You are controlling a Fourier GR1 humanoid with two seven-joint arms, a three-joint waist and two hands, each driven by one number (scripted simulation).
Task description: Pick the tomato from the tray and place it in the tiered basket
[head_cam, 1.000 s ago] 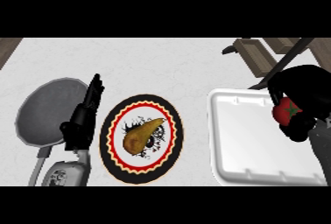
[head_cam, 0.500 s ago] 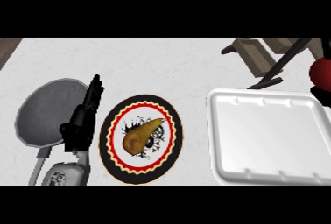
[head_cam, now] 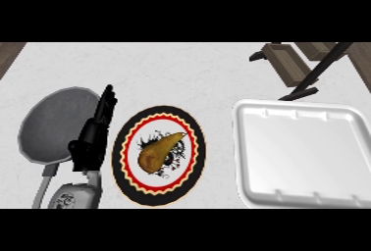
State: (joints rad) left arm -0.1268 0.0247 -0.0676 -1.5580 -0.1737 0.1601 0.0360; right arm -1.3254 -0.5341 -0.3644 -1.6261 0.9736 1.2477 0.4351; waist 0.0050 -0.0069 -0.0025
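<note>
A: What took up the most room on the bench?

B: The white tray at the right. It lay flat with nothing in it that I could see.

A: So where was the tomato?

B: Not in view. It was not on the tray, and the right robot hand was out of the picture too. My guess is that the tomato had already been lifted off toward the basket, but the view did not show it.

A: And the basket?

B: Only part of a dark wooden frame with black struts showed at the upper right, just beyond the tray's far edge. That may have been the tiered basket; I could not be sure.

A: What else was there?

B: A grey round pan at the left, with its pale handle running down toward the lower edge. Beside it sat a round plate with a black rim and a red and yellow border, carrying a brownish pear-shaped piece of food, placed well apart from the tray.

A: The left robot hand?

B: It stood between pan and plate, fingers straight and pointing up, holding nothing, seemingly parked there at rest.
</note>
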